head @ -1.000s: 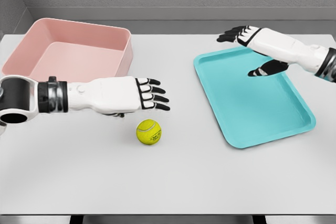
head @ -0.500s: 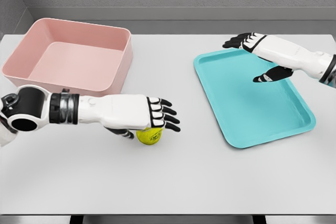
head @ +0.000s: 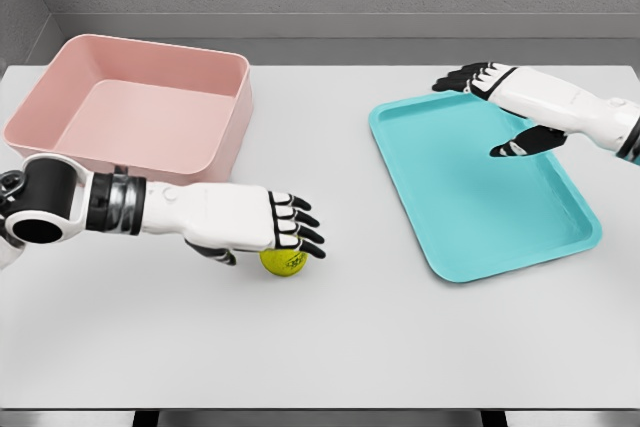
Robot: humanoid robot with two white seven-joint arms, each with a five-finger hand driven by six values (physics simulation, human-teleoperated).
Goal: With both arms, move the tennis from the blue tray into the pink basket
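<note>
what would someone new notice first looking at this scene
Probably the yellow tennis ball on the bare white table, half covered by the left hand lying over it. Next come the big pink basket at the far left and the blue tray on the right, with the right hand hovering open above its far end.

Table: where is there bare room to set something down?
Bare patches: the table along its front edge, and between the pink basket and blue tray. Crowded: around the tennis ball under the left robot hand.
</note>
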